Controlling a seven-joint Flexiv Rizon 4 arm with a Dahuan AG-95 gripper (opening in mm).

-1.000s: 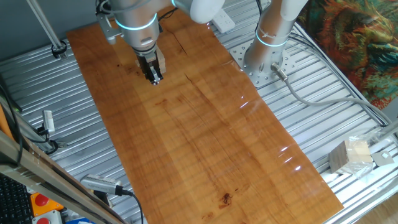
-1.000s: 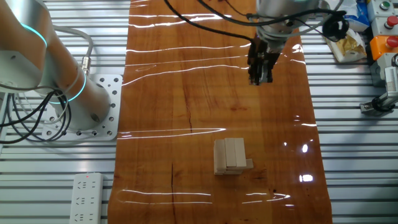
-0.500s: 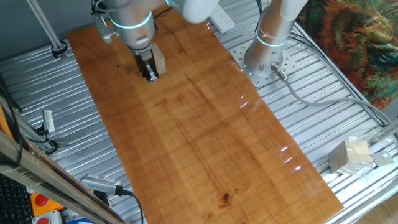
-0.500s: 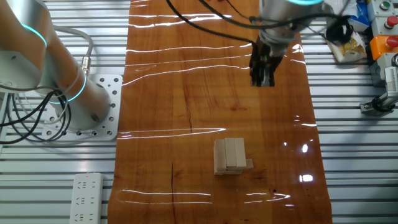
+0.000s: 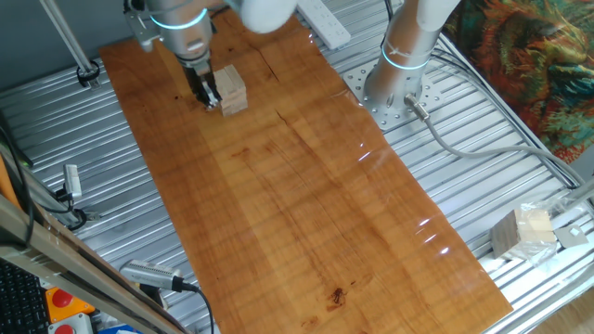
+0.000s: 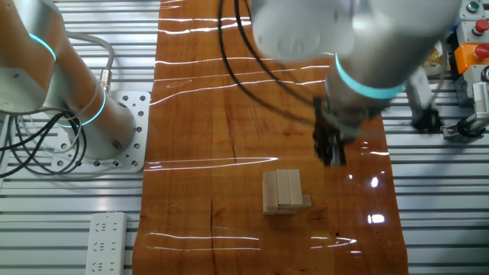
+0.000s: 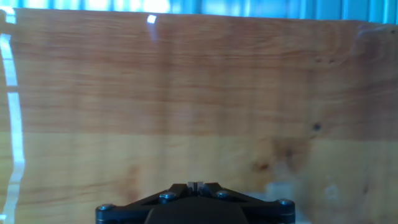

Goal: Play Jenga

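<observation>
The Jenga stack point(image 5: 232, 88) is a small pile of pale wood blocks on the wooden board, near its far end. It also shows in the other fixed view point(image 6: 282, 190), with one block sticking out at its lower right. My gripper point(image 5: 208, 96) hangs just left of the stack, well above the board, and in the other fixed view point(image 6: 333, 155) it is up and to the right of the stack. The hand view shows the fingertips point(image 7: 195, 185) pressed together with nothing between them, over bare board. The stack is out of the hand view.
The wooden board point(image 5: 306, 195) lies on a ribbed metal table. A second arm's base point(image 5: 393, 88) stands beside the board. A pale beige-and-grey lump point(image 5: 522, 232) sits off the board's near right corner. A power strip point(image 6: 103, 243) and button boxes point(image 6: 472, 53) lie at the edges.
My gripper has travelled along the board toward the stack's end and now hangs beside the stack. Its jaws stayed shut. The stack has not moved.
</observation>
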